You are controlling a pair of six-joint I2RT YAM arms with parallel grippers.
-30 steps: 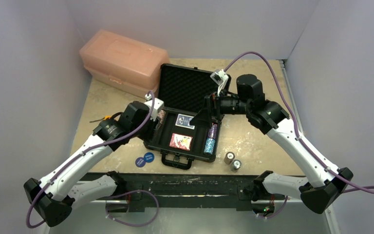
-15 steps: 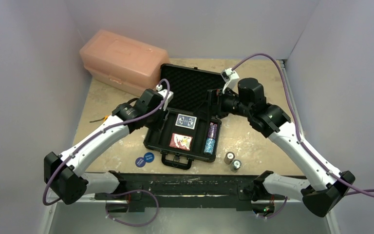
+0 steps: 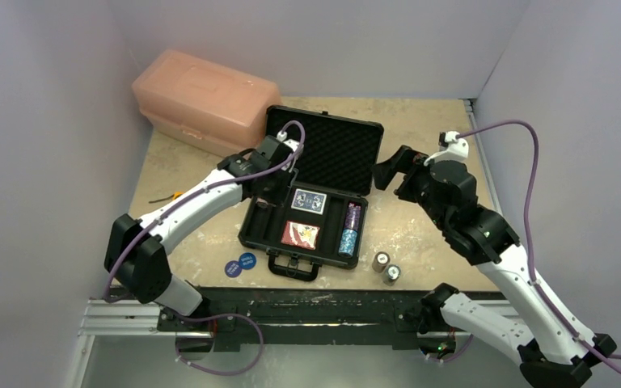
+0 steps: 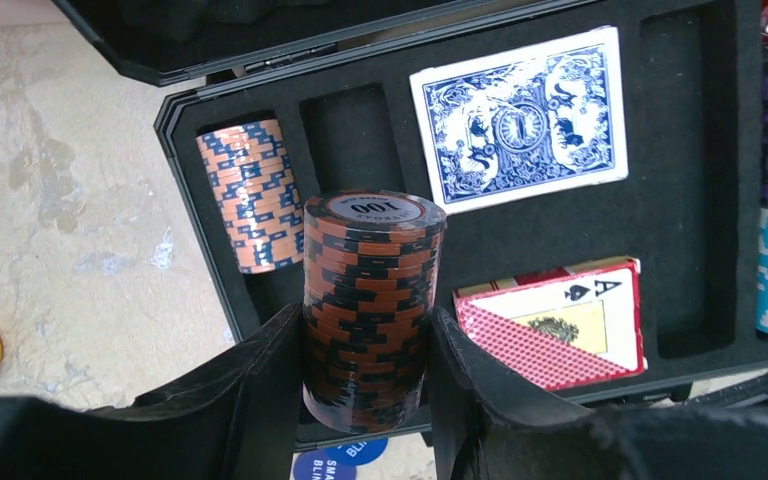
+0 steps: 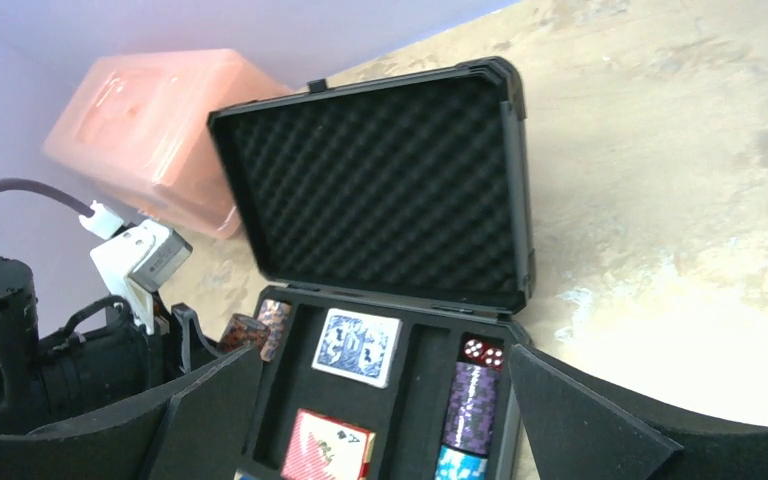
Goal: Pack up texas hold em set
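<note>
— Where's your load?
— Your left gripper [image 4: 365,335] is clamped on the brown chip stack [image 4: 370,290], over the left side of the briefcase [image 3: 331,149], which sits mid-table with its handle toward the near edge.
— Which way to the slot?
— The empty slot [image 4: 345,135] lies just beyond the stack, toward the far edge, beside the orange chips [image 4: 252,195]. The stack's long axis looks parallel to it. Your right gripper [image 3: 388,172] hangs spread and empty, nearer the right edge.
</note>
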